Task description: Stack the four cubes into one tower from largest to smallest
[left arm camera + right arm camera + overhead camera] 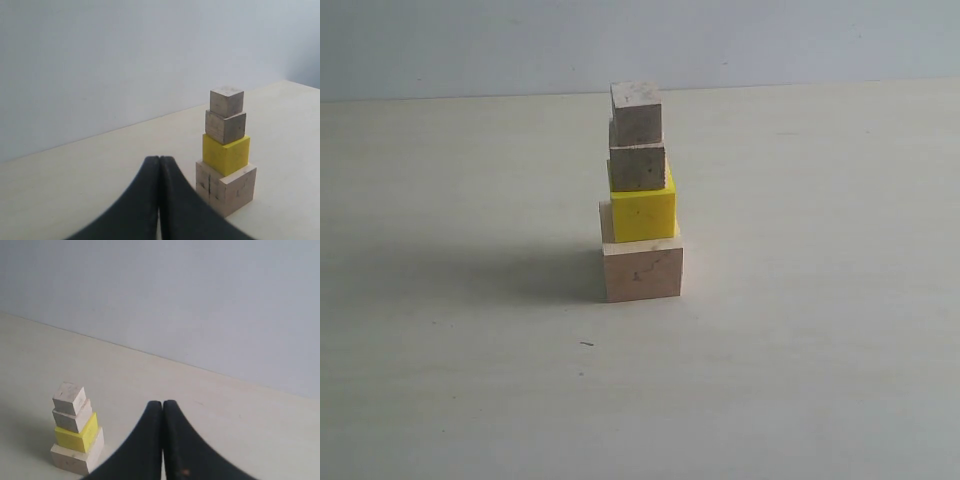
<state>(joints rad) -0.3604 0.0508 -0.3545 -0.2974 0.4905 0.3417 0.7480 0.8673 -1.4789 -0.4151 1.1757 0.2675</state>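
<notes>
Now the tower (640, 195) stands upright in the middle of the desk (820, 350), well apart from my left claw (159, 160) and right claw (163, 403), both pressed together and empty, the left seemingly nearer.

Left gripper (159, 165) empty, black fingers pressed together, well apart from tower (226, 150). Tower upright on pale table (75, 180): large pale cube (227, 187) at base, yellow cube (226, 154) on it, small wooden cube (225, 126), tiniest cube (226, 101) on top. Grey wall (125, 60) behind.

Left claw (159, 160), right claw (162, 404): bases off-frame.
</notes>
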